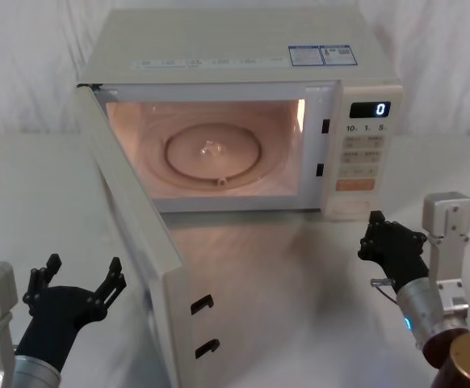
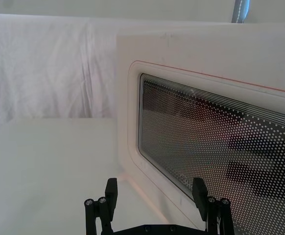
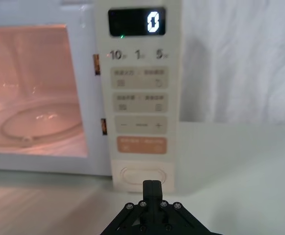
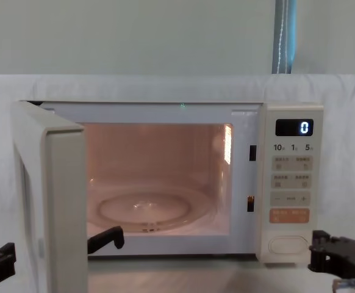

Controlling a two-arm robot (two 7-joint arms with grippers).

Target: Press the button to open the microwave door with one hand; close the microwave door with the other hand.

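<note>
Head view, microwave door (image 1: 142, 234) swung wide open at 8 o'clock, left gripper (image 1: 77, 279) spread open just outside it, right gripper (image 1: 378, 230) closed just before the button (image 1: 349, 204), right wrist view, button (image 3: 142, 175) at 6 o'clock, fingers (image 3: 152, 188) together.

**Door swung out, grippers on either side**

The microwave door (image 1: 142, 234) stands open at the oven's left, angled toward the robot. The left gripper (image 1: 80, 284) sits left of the door, near its outer face. The right gripper (image 1: 378, 234) sits just before the button (image 3: 143, 176), at the panel's bottom right.
</note>
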